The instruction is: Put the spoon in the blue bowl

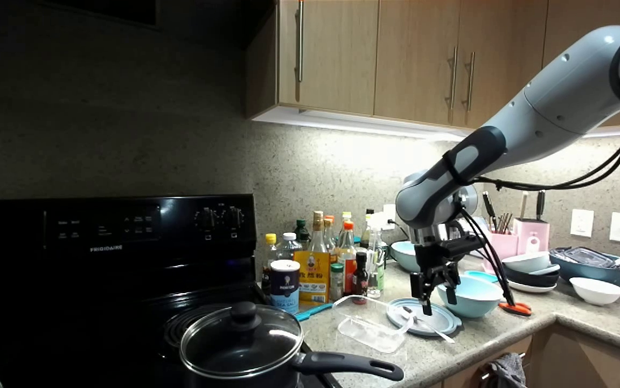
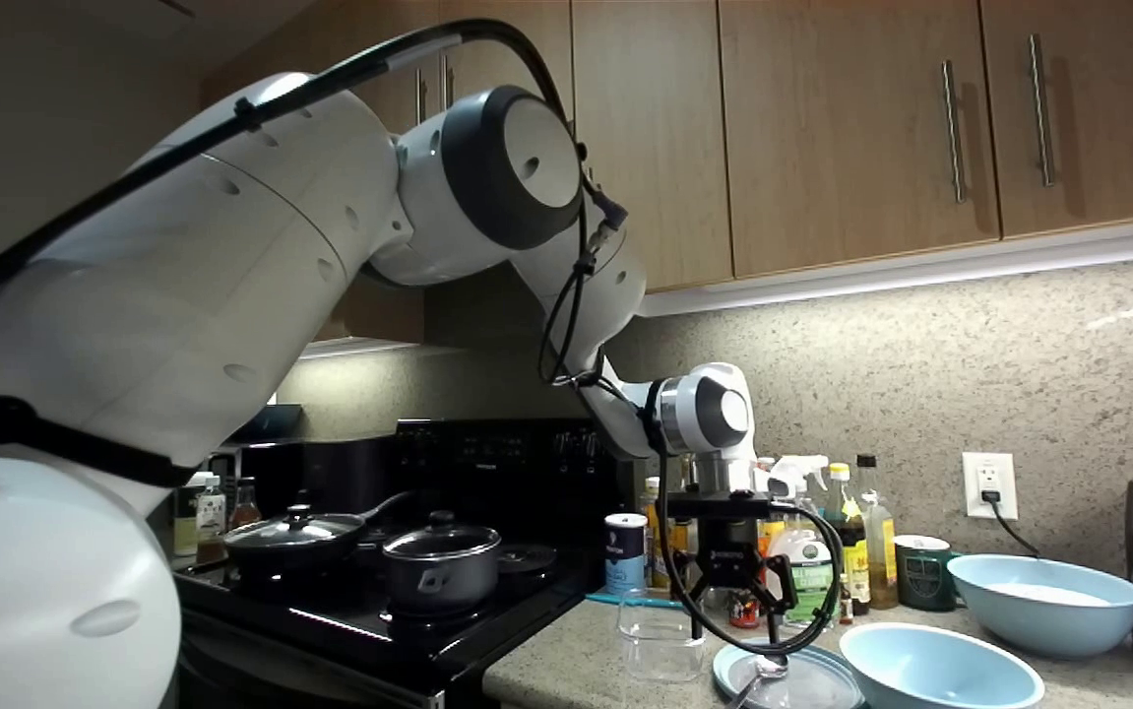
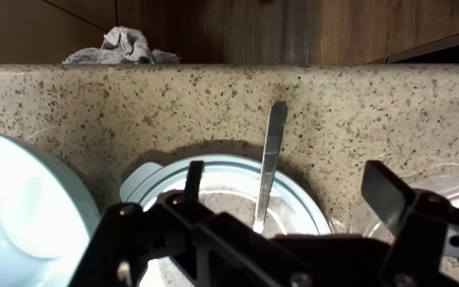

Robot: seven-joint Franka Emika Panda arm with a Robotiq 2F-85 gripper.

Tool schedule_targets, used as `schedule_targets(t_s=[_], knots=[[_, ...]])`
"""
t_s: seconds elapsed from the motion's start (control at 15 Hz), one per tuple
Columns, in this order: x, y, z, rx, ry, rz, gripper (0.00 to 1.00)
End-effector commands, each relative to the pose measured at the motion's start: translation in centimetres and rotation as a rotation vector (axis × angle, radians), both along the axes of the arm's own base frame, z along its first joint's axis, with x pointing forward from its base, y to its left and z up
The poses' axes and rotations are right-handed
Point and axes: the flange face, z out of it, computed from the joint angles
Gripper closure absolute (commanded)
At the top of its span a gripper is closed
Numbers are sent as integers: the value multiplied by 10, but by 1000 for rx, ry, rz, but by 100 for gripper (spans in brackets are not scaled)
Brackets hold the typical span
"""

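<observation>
The thin silvery spoon (image 1: 434,327) lies across a flat pale-blue plate (image 1: 394,318), its handle sticking out over the plate's rim toward the counter's front edge. It also shows in an exterior view (image 2: 749,681) and in the wrist view (image 3: 271,155), where my gripper hides its head. The blue bowl (image 1: 474,299) stands right beside the plate; it also shows in an exterior view (image 2: 940,679) and at the left of the wrist view (image 3: 65,191). My gripper (image 1: 439,303) is open and empty above the plate. In the wrist view the spoon handle lies between its fingertips (image 3: 283,171).
A clear plastic container (image 1: 369,334) stands on the plate's other side. Another light-blue bowl (image 2: 1043,606) is farther back. Bottles and a salt can (image 1: 285,285) line the wall. A lidded pot (image 1: 242,345) is on the stove. Orange-handled scissors (image 1: 515,308) lie past the blue bowl.
</observation>
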Motion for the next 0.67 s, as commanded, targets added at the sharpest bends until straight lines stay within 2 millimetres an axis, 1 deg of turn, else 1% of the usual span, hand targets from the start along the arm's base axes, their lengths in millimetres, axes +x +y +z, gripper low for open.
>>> schedule_targets(t_s=[0.0, 0.13, 0.27, 0.47, 0.6], knots=[[21, -14, -11, -12, 9, -39, 0], [30, -18, -16, -21, 17, -44, 0], [38, -19, -22, -13, 47, -38, 0], [49, -9, -35, -22, 105, -12, 0], [55, -7, -44, -18, 153, -1, 0]])
